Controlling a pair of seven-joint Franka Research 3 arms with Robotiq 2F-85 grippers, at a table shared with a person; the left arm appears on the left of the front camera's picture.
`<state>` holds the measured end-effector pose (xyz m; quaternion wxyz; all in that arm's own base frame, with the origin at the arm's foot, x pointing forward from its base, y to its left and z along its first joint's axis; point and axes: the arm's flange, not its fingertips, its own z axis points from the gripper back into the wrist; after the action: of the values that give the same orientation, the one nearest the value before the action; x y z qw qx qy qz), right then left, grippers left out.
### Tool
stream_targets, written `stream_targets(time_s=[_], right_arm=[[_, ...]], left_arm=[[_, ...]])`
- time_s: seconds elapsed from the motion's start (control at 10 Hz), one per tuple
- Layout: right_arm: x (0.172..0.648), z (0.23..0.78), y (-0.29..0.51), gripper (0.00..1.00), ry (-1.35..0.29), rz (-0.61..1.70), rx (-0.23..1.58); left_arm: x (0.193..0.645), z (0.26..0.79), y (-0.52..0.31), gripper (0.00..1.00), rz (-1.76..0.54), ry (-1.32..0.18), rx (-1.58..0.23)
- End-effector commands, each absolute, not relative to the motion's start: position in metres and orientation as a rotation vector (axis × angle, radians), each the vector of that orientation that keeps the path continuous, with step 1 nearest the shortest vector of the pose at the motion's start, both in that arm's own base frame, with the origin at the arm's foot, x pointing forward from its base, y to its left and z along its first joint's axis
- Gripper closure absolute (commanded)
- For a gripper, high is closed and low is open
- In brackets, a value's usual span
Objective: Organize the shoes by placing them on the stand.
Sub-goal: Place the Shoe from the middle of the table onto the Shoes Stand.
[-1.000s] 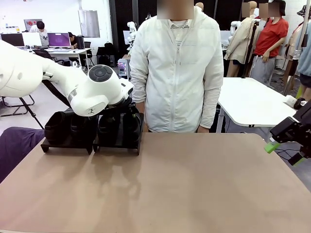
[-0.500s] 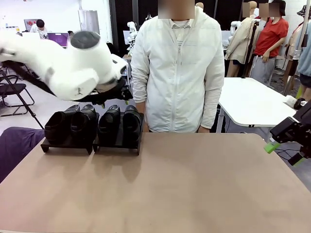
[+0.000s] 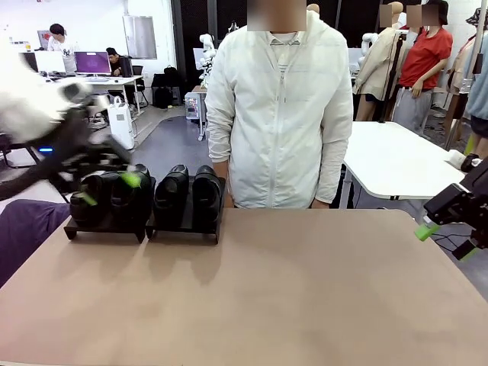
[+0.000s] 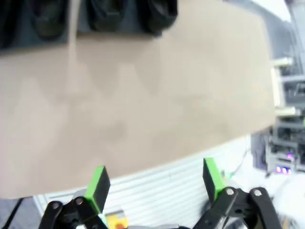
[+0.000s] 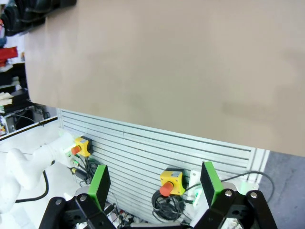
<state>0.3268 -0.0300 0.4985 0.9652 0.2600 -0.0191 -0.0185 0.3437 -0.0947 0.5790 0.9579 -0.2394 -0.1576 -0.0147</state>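
Four black shoes stand in a row on the stand at the table's far left: one pair (image 3: 114, 197) on the left platform (image 3: 105, 227), the other pair (image 3: 189, 187) on the right platform (image 3: 184, 229). My left gripper (image 3: 109, 188) is blurred and hangs open with nothing in it, in front of the left pair. Its wrist view shows the green pads (image 4: 97, 183) wide apart over the table's near edge, with the shoes (image 4: 107, 12) along the top. My right gripper (image 3: 447, 238) hangs open and empty off the table's right edge; its pads (image 5: 209, 181) stand apart.
A person in a white jacket (image 3: 278, 114) stands at the far edge, just right of the stand. The brown tabletop (image 3: 290, 290) is bare. Below the near edge are a slatted panel and yellow stop buttons (image 5: 170, 181). A dark purple cloth (image 3: 23, 229) lies at the left.
My left arm has swung away from above the stand, out to the left and up, uncovering all the shoes. The right arm has not moved.
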Motion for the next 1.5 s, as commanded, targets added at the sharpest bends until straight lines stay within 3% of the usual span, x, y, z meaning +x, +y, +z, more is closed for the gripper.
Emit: stream_targets(time_s=[0.0, 0.2, 0.4, 0.5, 0.6, 1.4], right_arm=[[0.328, 0.501, -0.032, 0.0, -0.047, -0.017, 0.551], [0.328, 0.501, -0.032, 0.0, -0.047, -0.017, 0.551], [0.328, 0.501, -0.032, 0.0, -0.047, -0.017, 0.551], [0.328, 0.501, -0.032, 0.0, -0.047, -0.017, 0.551], [0.328, 0.501, -0.032, 0.0, -0.047, -0.017, 0.551], [0.328, 0.501, -0.032, 0.0, -0.047, -0.017, 0.551]], left_arm=[[0.322, 0.576, -0.012, 0.0, 0.031, -0.224, -0.662], [0.286, 0.521, 0.016, 0.0, 0.089, -0.221, -0.806], [0.3, 0.46, 0.0, 0.0, 0.028, 0.0, -0.691], [0.319, 0.44, -0.009, 0.0, 0.0, -0.009, -0.693], [0.287, 0.491, 0.026, 0.0, 0.09, -0.1, -0.774], [0.287, 0.491, 0.026, 0.0, 0.09, -0.1, -0.774]])
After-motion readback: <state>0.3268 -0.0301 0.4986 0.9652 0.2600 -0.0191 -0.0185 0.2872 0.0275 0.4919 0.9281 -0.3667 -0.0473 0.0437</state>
